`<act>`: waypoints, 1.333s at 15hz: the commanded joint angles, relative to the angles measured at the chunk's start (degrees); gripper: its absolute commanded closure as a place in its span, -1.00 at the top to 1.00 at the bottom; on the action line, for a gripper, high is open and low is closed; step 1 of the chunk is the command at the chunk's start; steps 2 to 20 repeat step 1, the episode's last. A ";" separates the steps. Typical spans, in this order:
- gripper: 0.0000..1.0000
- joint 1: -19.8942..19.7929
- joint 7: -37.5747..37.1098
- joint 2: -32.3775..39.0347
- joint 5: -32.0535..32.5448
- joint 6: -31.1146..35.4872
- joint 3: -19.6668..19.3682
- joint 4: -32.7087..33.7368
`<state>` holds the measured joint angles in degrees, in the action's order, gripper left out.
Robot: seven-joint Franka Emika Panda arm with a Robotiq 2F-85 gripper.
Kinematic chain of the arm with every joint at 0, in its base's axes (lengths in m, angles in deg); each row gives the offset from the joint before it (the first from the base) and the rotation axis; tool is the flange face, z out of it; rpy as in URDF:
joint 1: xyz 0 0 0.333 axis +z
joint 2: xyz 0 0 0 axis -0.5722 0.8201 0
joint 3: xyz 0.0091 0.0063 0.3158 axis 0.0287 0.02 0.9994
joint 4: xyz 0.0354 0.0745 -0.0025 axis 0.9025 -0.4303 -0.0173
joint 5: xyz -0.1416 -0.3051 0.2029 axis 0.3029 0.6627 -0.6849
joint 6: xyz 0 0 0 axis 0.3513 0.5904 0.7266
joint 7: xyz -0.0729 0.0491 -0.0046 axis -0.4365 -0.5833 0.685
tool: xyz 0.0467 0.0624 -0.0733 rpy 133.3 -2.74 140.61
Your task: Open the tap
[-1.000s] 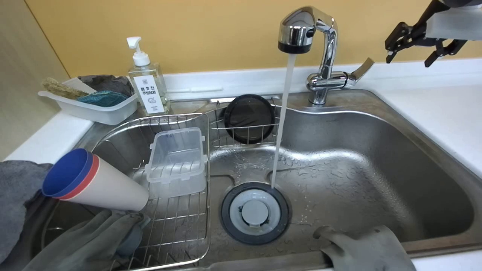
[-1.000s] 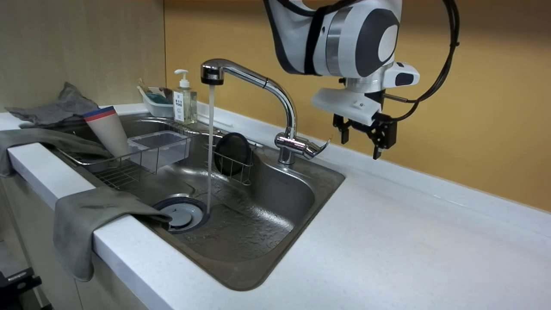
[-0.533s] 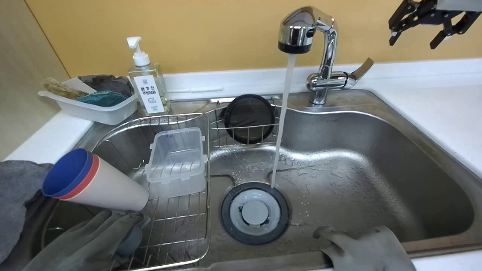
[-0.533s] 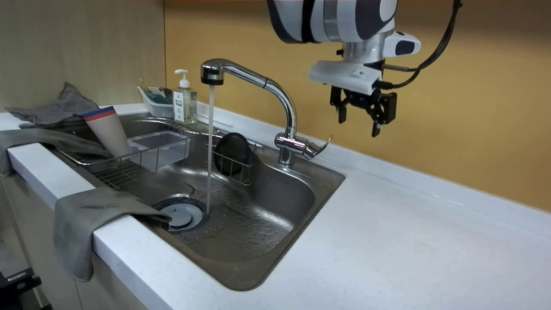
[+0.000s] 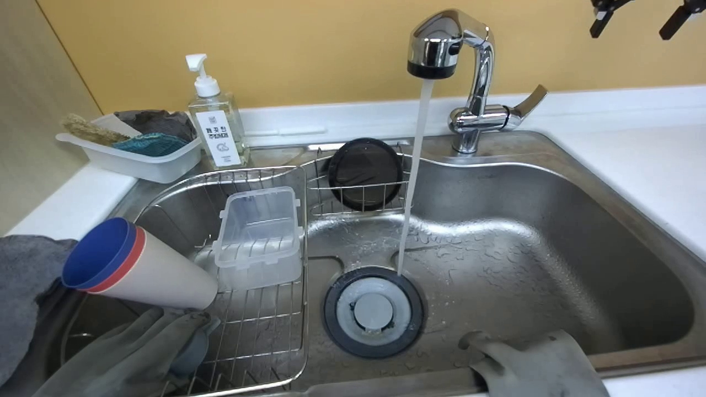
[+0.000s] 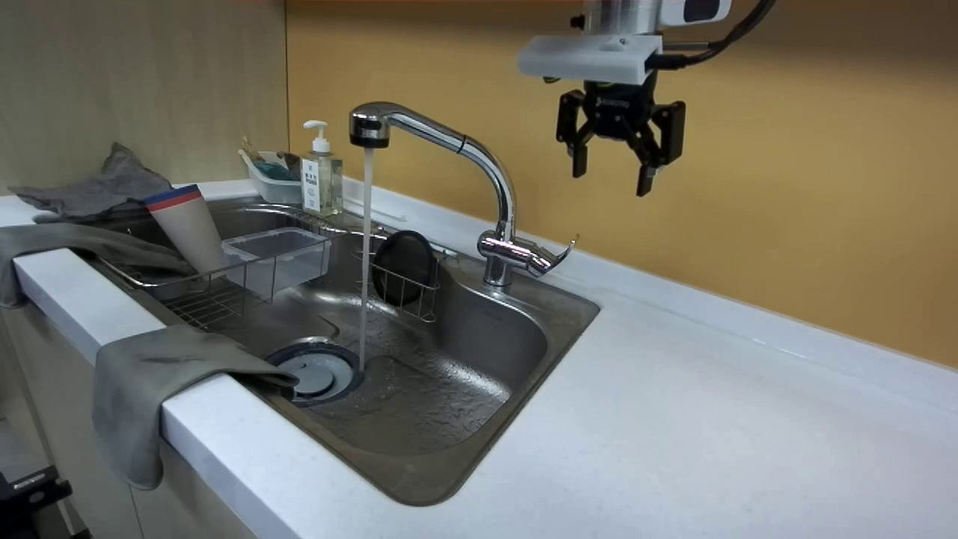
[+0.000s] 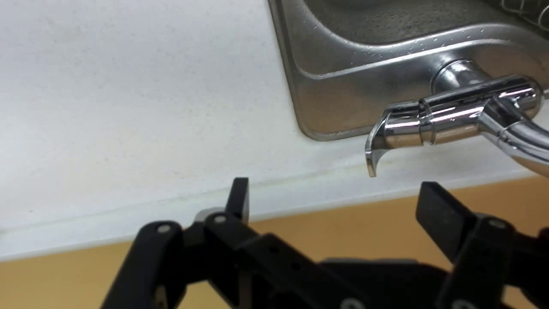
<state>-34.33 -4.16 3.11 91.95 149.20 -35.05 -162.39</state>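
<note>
While water is poured from the tap, the gripper, 2 fingers parted, is being raised, upper right of frame; opening judged complete.

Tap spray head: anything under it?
Below the spray head, a water stream falls to the dark drain ring. What lies under the drain cover is hidden.

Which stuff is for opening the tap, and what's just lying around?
For the job: chrome kitchen faucet, its flat lever handle, open gripper, running water stream.

Just lying around: pump soap bottle, stacked cups, clear plastic container, wire dish rack, white plastic tub.
</note>
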 commanded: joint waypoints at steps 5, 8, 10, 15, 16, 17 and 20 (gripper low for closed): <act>1.00 -0.59 2.25 -4.19 -1.45 -3.71 1.74 -2.80; 1.00 -0.59 2.25 -4.19 -1.45 -3.71 1.74 -2.80; 1.00 -0.59 2.25 -4.19 -1.45 -3.71 1.74 -2.80; 1.00 -0.59 2.25 -4.19 -1.45 -3.71 1.74 -2.80; 1.00 -0.59 2.25 -4.19 -1.45 -3.71 1.74 -2.80; 1.00 -0.59 2.25 -4.19 -1.45 -3.71 1.74 -2.80; 1.00 -0.59 2.25 -4.19 -1.45 -3.71 1.74 -2.80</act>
